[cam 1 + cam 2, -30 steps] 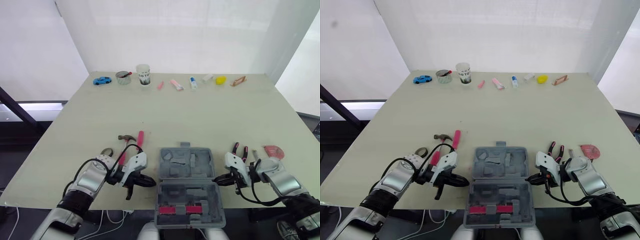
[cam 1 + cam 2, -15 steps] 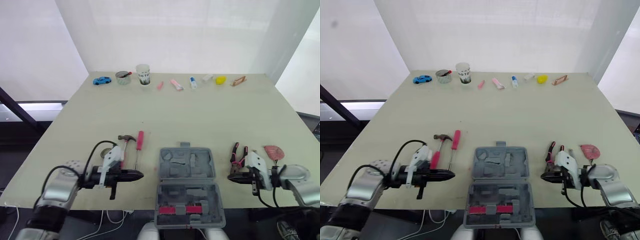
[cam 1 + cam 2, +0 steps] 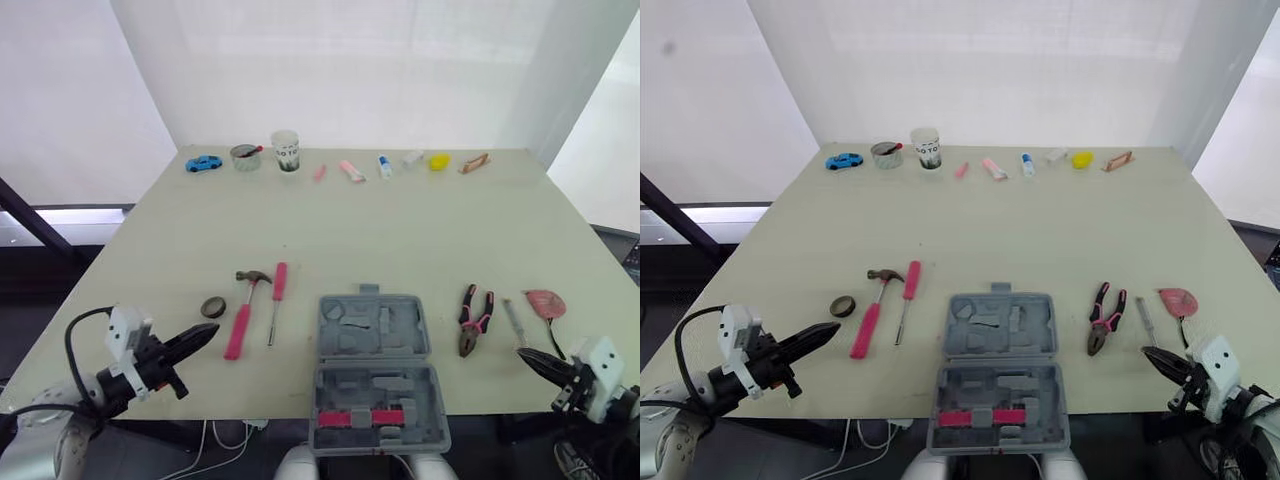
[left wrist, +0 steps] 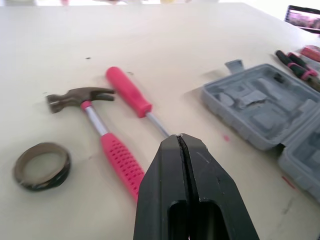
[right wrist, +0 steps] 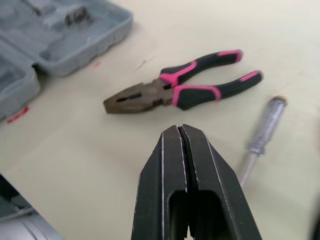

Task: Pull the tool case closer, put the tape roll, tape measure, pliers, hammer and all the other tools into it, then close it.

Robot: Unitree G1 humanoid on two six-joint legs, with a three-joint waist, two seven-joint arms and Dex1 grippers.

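Open grey plastic tool case (image 3: 372,330) sat at the near edge. Left gripper (image 4: 180,136) was closed, empty (near pink-handled hammer (image 4: 95,122)); right gripper (image 5: 179,128) likewise, near pink-and-black pliers (image 5: 172,92).

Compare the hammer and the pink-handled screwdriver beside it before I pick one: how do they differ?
The hammer carries a dark claw head set crosswise at its far end; the screwdriver has only a bare thin shaft. The hammer's pink grip is at its near end, the screwdriver's pink handle at its far end. The hammer lies slanted, the screwdriver closer to straight. Both lie flat on the table, left of the open tool case and outside it.
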